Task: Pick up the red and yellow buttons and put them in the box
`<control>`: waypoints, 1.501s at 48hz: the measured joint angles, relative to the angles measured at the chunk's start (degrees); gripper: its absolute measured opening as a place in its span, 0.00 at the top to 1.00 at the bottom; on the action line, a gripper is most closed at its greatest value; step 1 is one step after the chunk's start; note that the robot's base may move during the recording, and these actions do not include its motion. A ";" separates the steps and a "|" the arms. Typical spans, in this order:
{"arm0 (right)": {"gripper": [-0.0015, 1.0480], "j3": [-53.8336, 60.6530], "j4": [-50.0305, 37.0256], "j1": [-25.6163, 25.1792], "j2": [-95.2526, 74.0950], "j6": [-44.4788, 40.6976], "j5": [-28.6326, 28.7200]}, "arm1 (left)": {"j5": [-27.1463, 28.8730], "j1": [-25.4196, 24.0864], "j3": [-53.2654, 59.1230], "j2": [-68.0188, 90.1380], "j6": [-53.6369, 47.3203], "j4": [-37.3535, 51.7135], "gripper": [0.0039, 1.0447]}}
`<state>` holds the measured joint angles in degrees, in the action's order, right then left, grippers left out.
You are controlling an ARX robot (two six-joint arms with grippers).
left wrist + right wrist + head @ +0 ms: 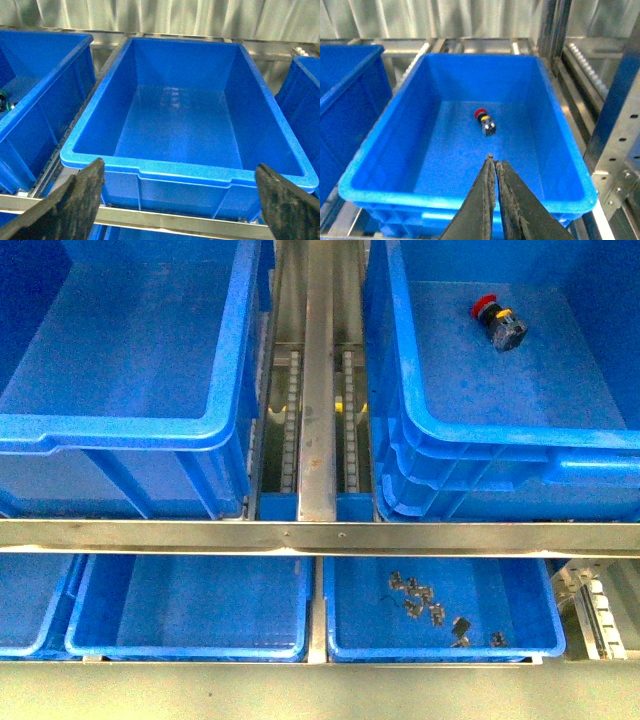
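Note:
A red-capped button (pixel 496 320) lies on its side on the floor of the right deep blue box (pixel 520 435); it also shows in the right wrist view (pixel 484 121) inside that box (pixel 470 202). My right gripper (pixel 494 161) is shut and empty, above the box's near rim. My left gripper (pixel 180 170) is open wide and empty, in front of the near rim of the left deep box (pixel 185 167), which holds nothing; that box shows in the front view too (pixel 130 430). No yellow button is in view. Neither arm shows in the front view.
A metal roller rail (pixel 318 390) runs between the two deep boxes, and a steel crossbar (pixel 320 537) passes in front. Below it lie shallow blue trays (pixel 190 650); the right tray (pixel 440 650) holds several small dark metal parts. A green cap (pixel 2 95) shows in a crate at the left.

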<state>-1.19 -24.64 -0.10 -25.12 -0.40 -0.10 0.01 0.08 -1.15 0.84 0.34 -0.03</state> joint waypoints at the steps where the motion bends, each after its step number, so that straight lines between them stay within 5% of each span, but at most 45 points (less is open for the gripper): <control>1: 0.97 0.00 0.26 0.00 0.59 0.02 0.09 | 0.00 0.00 0.00 0.00 -0.02 0.02 0.06; 35: 0.97 0.00 14.38 0.00 14.88 0.00 0.09 | -0.02 0.00 0.00 0.00 -0.11 0.00 0.07; 39: 0.97 -0.02 23.41 0.00 22.01 0.02 0.07 | -0.02 0.00 0.00 0.00 -0.11 0.00 0.07; 55: 0.97 -0.02 24.55 0.04 24.85 0.02 0.09 | -0.02 0.00 0.00 0.00 -0.11 0.00 0.07; 65: 0.52 -0.02 24.55 0.04 24.85 0.00 0.09 | 0.00 0.00 0.00 0.00 -0.11 0.00 0.07; 72: 0.30 -0.02 24.55 0.04 24.85 0.00 0.09 | 0.00 0.00 0.00 0.00 -0.11 0.00 0.07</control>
<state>-1.21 -0.10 -0.05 -0.27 -0.40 -0.01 0.01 0.08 -1.15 0.84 0.23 -0.03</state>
